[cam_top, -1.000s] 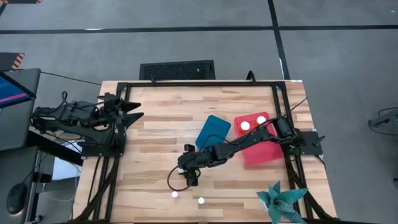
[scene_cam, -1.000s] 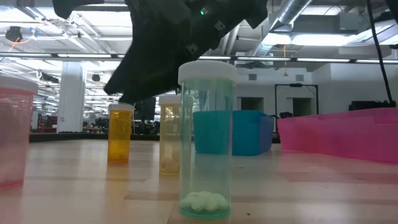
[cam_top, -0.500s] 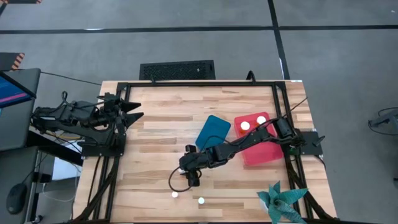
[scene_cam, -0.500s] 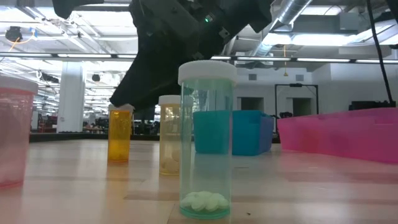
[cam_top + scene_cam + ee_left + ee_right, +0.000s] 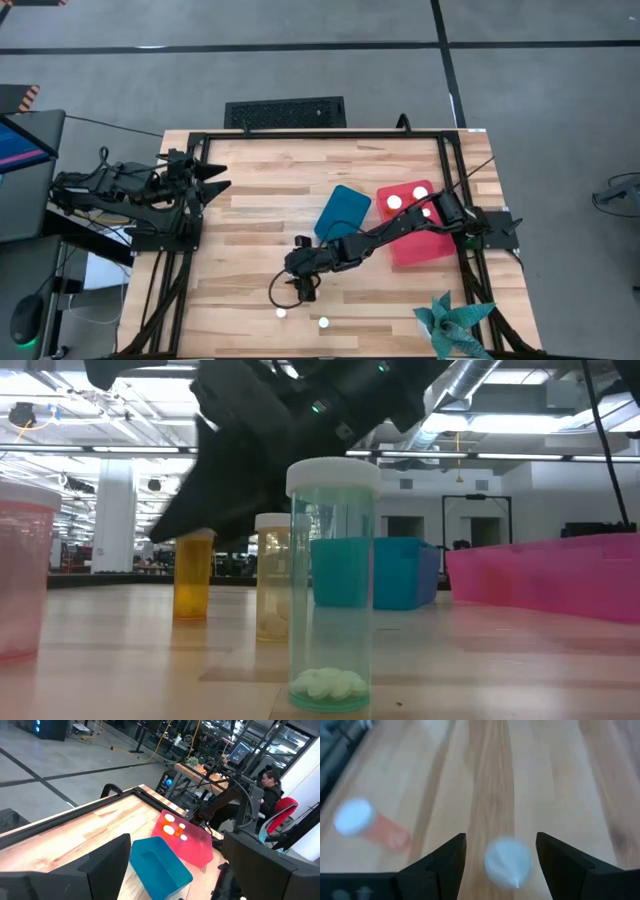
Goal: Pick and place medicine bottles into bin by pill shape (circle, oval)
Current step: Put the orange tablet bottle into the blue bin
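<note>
My right gripper (image 5: 300, 284) is open above the middle of the table's near half. In the right wrist view (image 5: 501, 870) a white-capped bottle (image 5: 507, 862) stands upright below and between its two fingers, untouched. A pink bottle (image 5: 365, 822) stands beside it. One more white-capped bottle stands nearer the table's front edge. The low view shows a clear teal bottle (image 5: 333, 580), a yellow one (image 5: 272, 575) and an orange one (image 5: 193, 572), all upright. The teal-blue tray (image 5: 342, 212) and the red tray (image 5: 418, 245) lie right of centre. My left gripper (image 5: 218, 178) waits, open, at the table's left edge.
White-capped bottles (image 5: 394, 202) stand in the red tray's far end, and my right arm crosses over that tray. A teal paper plant (image 5: 452, 322) stands at the near right corner. A black frame (image 5: 320, 134) runs round the table's edges. The table's far left part is bare wood.
My right gripper has shifted a little toward the table's left edge and down over the bottles, staying open. No bottle has moved.
</note>
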### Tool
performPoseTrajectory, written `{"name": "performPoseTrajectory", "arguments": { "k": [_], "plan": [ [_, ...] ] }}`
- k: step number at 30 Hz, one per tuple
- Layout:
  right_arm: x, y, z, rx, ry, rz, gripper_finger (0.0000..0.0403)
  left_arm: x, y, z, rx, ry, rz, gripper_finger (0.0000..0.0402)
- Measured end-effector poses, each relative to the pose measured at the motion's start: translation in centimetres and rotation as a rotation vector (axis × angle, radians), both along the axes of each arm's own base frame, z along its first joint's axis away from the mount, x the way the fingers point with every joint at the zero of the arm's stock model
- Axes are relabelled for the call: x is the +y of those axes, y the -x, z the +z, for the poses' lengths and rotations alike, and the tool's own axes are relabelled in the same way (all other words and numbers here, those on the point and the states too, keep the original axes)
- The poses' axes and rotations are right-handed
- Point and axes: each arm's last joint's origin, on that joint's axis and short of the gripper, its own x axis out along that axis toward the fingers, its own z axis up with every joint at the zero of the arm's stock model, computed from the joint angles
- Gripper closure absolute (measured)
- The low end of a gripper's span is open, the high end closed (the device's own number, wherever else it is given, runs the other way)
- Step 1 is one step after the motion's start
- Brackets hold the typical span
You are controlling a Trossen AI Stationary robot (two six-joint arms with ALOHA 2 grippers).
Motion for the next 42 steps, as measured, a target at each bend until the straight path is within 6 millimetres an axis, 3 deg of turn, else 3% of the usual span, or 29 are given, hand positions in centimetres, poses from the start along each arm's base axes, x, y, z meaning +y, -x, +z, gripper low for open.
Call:
{"name": "performPoseTrajectory", "arguments": {
  "k": [9, 22, 28, 31, 35, 39, 42],
  "plan": [
    [-0.6, 0.3, 0.7, 0.026, 0.047, -0.001, 0.0162, 0.0, 0.0, 0.0, -0.002, 0.004, 0.001, 0.0090],
    [-0.7, 0.3, 0.8, 0.028, 0.049, -0.001, 0.0281, 0.0, 0.0, 0.0, -0.001, 0.001, 0.001, 0.0090],
    [-1.1, 0.4, 1.1, 0.033, 0.041, -0.015, 0.0293, 0.0, 0.0, 0.0, 0.001, -0.002, 0.000, 0.0090],
    [-1.9, 0.6, 2.8, 0.016, 0.033, -0.034, 0.0282, 0.0, 0.0, 0.0, 0.001, -0.002, 0.000, 0.0090],
    [-3.9, 1.5, 6.5, -0.014, 0.066, -0.066, 0.0281, 0.0, 0.0, 0.0, 0.001, -0.002, 0.000, 0.0090],
    [-6.5, 3.3, 10.4, -0.009, 0.160, -0.131, 0.0285, 0.0, 0.0, 0.0, 0.000, -0.002, 0.000, 0.0090],
    [-8.6, 5.2, 12.3, 0.063, 0.238, -0.226, 0.0282, 0.0, 0.0, 0.0, 0.000, -0.002, 0.000, 0.0090]
  ]
}}
